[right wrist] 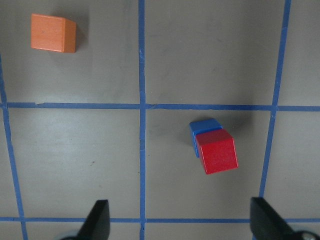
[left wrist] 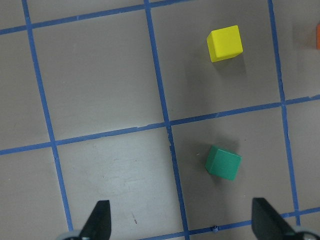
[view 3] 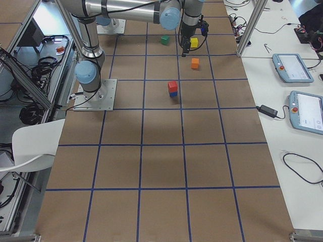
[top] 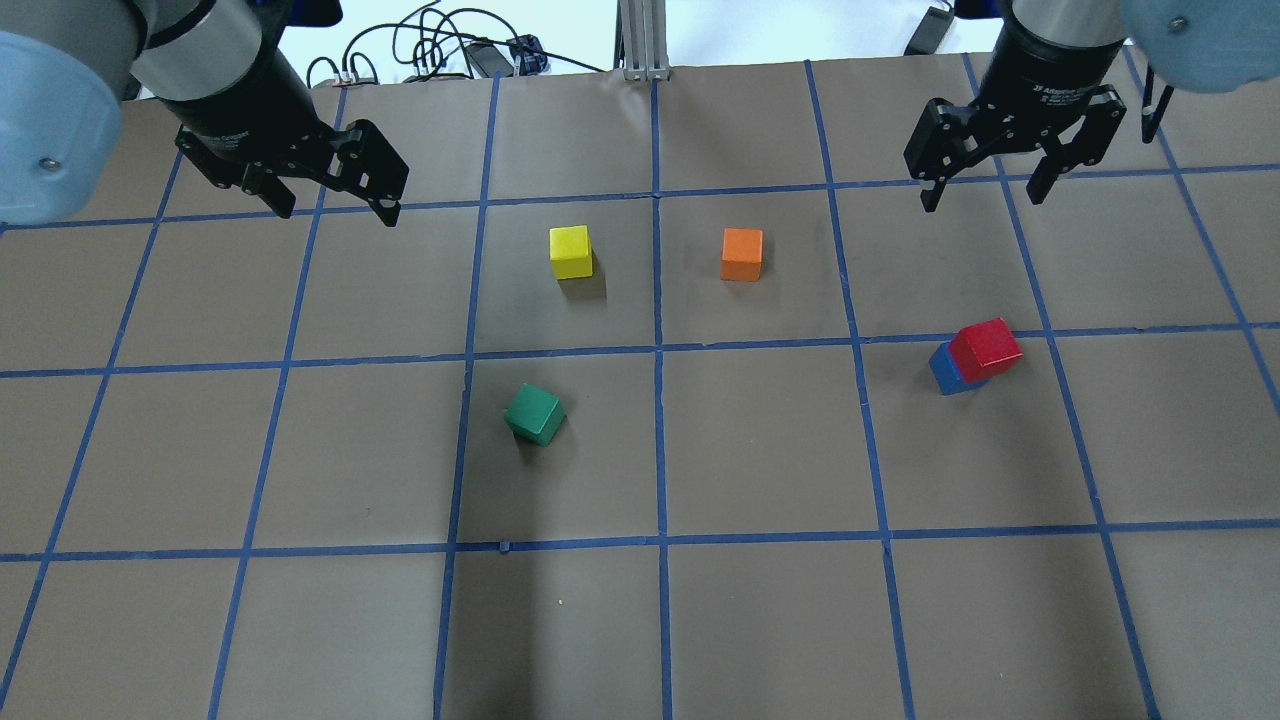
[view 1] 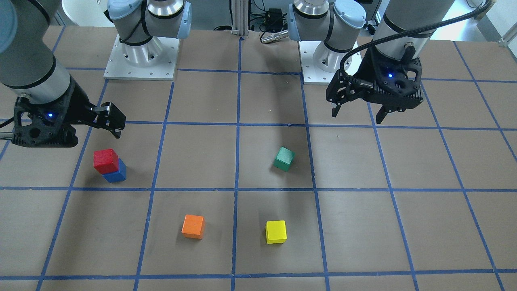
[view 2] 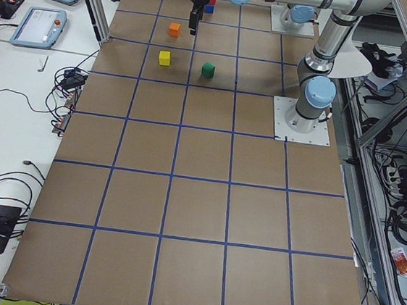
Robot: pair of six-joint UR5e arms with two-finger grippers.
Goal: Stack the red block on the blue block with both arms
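Observation:
The red block (view 1: 106, 160) sits on top of the blue block (view 1: 117, 174), slightly offset. The stack also shows in the overhead view, red (top: 985, 348) on blue (top: 945, 370), and in the right wrist view, red (right wrist: 216, 151) on blue (right wrist: 202, 129). My right gripper (top: 985, 190) (right wrist: 180, 222) is open and empty, raised well above the stack and a little beyond it on the operators' side. My left gripper (top: 335, 205) (view 1: 357, 115) (left wrist: 182, 222) is open and empty, raised over the table's other side.
A green block (top: 535, 413) lies tilted near the middle, under my left wrist view (left wrist: 223, 163). A yellow block (top: 571, 251) and an orange block (top: 741, 254) sit farther out. Both arm base plates (view 1: 141, 56) stand at the robot's edge.

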